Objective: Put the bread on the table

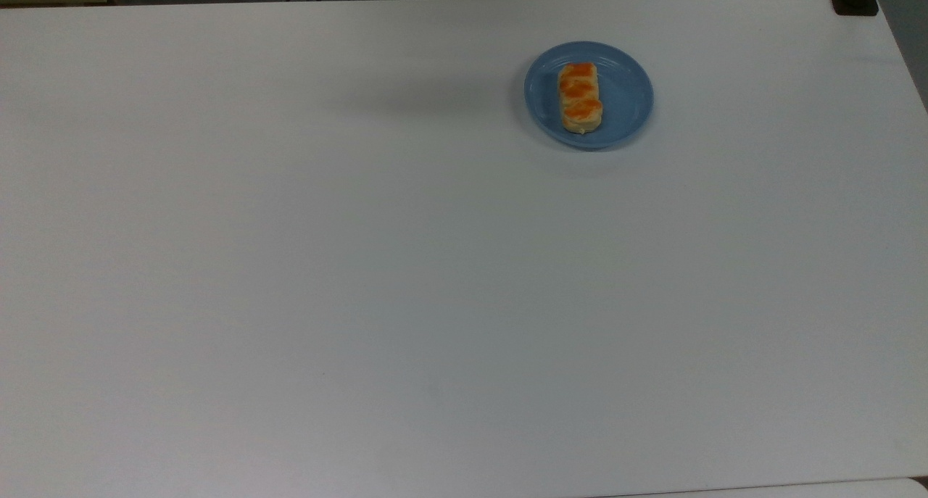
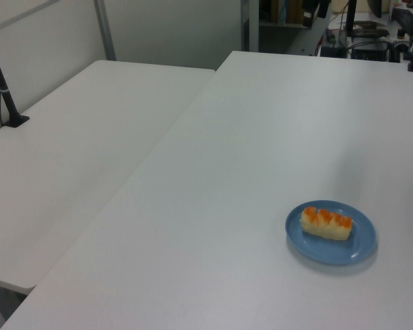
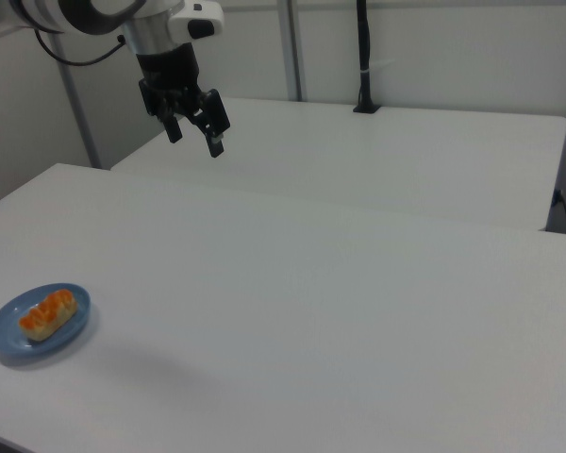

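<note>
Well below my pincer (image 3: pixel 195 134), off toward right view's left: bread (image 3: pixel 48 314) on blue plate (image 3: pixel 9 340). Pincer open, empty. Pickup, transfer to table (image 3: pixel 340 311) remain.

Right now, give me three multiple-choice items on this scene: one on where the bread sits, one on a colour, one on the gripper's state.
1. Where is the bread?
A. on the plate
B. on the bare table
C. in the gripper

2. What colour is the plate?
A. red
B. blue
C. green

3. How is the gripper?
A. shut on the bread
B. open, resting on the plate
C. open, up in the air, holding nothing

Key: 1 A, the loaf lies inside the plate's rim in the top view. 2 B, the plate is plainly blue. 3 C, the right view shows its fingers apart, high above the table and far from the plate.
</note>
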Controlling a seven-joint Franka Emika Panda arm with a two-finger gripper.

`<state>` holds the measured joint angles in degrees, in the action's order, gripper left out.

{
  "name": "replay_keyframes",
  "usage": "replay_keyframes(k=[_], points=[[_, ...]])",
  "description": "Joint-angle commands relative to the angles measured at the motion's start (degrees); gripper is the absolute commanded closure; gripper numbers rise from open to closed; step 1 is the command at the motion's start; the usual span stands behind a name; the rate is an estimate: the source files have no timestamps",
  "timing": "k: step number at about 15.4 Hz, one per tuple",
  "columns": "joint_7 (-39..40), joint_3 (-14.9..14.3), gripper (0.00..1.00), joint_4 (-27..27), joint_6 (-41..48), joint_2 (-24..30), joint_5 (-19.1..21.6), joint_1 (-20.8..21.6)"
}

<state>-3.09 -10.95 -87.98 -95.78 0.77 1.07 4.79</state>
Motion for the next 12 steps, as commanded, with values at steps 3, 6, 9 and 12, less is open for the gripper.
replay_keyframes(k=[3, 6, 9, 12], points=[[-0.69, -0.22, 0.0, -0.96, 0.07, 0.2, 0.69, 1.36], [-0.6, -0.22, 0.0, -0.97, -0.37, -0.15, 0.6, 1.45], [-0.6, -0.22, 0.0, -0.97, -0.37, -0.24, 0.6, 1.45], [-0.43, -0.3, 0.0, -0.97, 0.24, 0.11, 0.6, 1.36]])
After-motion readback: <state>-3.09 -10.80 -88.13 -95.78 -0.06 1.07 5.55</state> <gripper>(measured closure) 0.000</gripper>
